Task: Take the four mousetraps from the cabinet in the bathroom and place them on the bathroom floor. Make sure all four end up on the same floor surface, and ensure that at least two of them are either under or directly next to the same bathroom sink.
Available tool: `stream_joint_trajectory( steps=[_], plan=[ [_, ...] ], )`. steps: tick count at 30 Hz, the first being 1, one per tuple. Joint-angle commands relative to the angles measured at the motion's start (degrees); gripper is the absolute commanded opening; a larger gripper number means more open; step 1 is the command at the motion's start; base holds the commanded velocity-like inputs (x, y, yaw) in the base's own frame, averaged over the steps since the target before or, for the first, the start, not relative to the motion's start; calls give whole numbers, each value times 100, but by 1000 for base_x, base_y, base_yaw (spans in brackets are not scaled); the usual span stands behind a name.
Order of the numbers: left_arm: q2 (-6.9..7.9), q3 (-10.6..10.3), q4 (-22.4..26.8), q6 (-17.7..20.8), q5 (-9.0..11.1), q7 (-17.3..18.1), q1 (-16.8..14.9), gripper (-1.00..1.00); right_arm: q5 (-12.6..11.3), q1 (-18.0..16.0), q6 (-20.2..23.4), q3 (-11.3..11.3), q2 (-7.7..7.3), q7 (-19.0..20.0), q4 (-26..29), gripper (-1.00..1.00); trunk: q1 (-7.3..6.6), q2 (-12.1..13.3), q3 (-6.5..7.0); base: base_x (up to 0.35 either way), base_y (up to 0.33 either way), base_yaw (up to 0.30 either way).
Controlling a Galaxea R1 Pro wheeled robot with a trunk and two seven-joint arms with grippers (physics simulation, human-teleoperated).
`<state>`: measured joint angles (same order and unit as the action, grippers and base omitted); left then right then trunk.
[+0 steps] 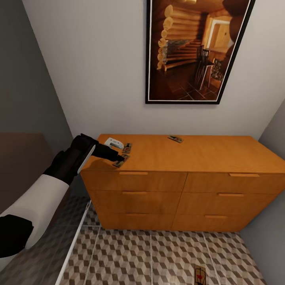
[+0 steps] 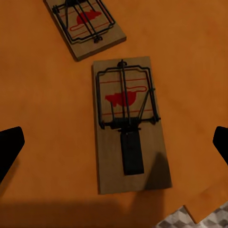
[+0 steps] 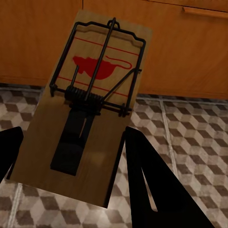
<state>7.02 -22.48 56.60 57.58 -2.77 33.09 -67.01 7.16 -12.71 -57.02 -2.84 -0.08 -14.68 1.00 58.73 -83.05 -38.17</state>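
Cabinet (image 1: 190, 152) top: three mousetraps (image 1: 121, 160) | left hand (image 2: 114, 142) wide | right hand (image 3: 71, 156) holding mousetrap

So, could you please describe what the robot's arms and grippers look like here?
The left arm has a smooth white forearm shell with a black elbow section and a bulky black wrist, tapering into the black left gripper. The right gripper's fingers are flat, black and wedge-shaped. No cables or markings are visible.

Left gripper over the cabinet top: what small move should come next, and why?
Probably lower the left gripper straight down and close on the mousetrap lying flat on the cabinet. Its fingers are spread wide to either side of the board, not touching it, so the trap sits centred between them.
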Motion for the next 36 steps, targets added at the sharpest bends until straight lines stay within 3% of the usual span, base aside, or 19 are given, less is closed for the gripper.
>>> stream_joint_trajectory(
  steps=[1, 18, 36],
  plan=[
    [6, -11, 2, 15, -30, 31, -5, 100, 22, -3, -11, -25, -1, -26, -4, -100, 0, -3, -5, 0, 0, 0],
    [2, -18, -18, 16, -30, 31, -5, 100, 22, -3, -11, -25, -1, -26, -4, -100, 0, -3, -14, 0, 0, 0],
    [-7, -20, -157, 11, -30, 31, -5, 100, 22, -3, -11, -24, -1, -26, -4, -100, 0, -3, -107, 0, 0, 0]
  ],
)
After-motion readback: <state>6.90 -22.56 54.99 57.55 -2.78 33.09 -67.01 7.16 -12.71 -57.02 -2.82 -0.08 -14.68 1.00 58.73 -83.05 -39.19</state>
